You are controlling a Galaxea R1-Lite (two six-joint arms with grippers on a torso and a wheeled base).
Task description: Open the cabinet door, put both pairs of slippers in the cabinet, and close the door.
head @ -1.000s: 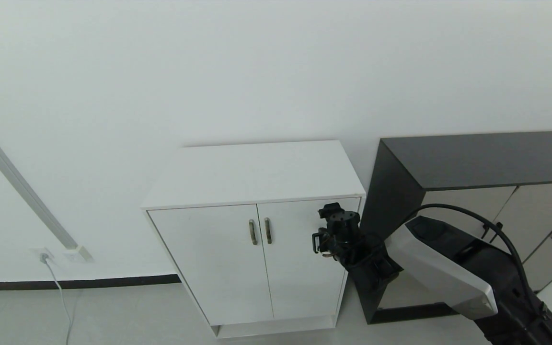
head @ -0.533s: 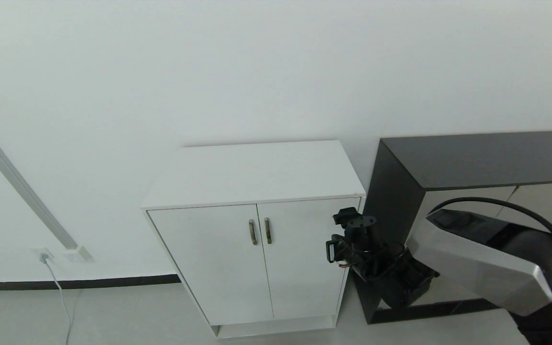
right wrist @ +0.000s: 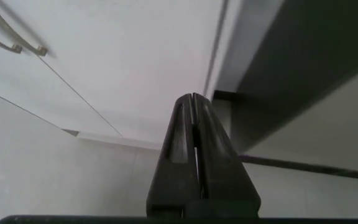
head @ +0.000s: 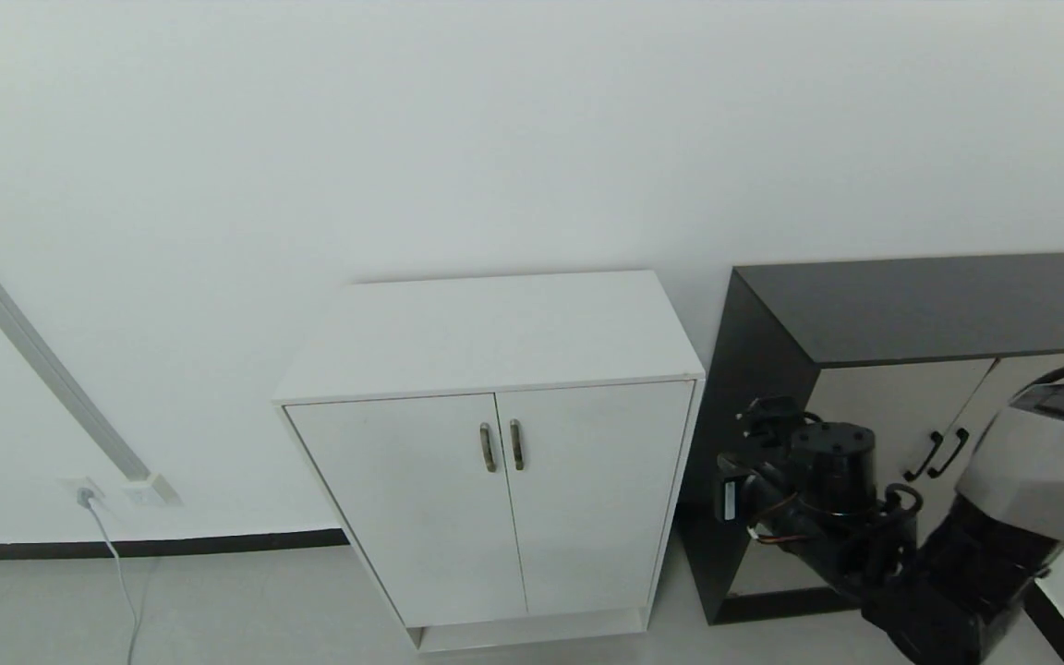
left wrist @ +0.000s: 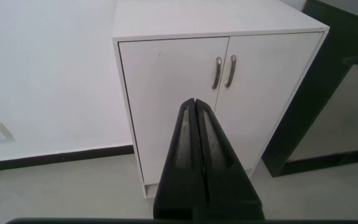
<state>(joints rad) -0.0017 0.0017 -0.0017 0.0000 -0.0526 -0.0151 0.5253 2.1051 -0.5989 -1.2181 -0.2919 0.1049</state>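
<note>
The white cabinet (head: 495, 499) stands against the wall with both doors shut and two metal handles (head: 501, 445) side by side at the middle. In the left wrist view my left gripper (left wrist: 195, 102) is shut and empty, some way in front of the cabinet (left wrist: 166, 93), below its handles (left wrist: 224, 71). My right gripper (right wrist: 192, 98) is shut with nothing in it. It is low down by the seam between the white cabinet's right door (right wrist: 123, 56) and the dark cabinet's side (right wrist: 303, 62). The right arm's wrist (head: 828, 462) hangs before the dark cabinet.
A dark-topped cabinet (head: 911, 305) with pale doors and black handles (head: 934, 454) stands close against the white cabinet's right side. A wall socket with a cable (head: 84, 496) is low at the left. Bare grey floor (head: 218, 600) lies in front.
My right arm has swung to the right, from in front of the white cabinet's right door to in front of the dark cabinet. The cabinet doors have stayed shut.
</note>
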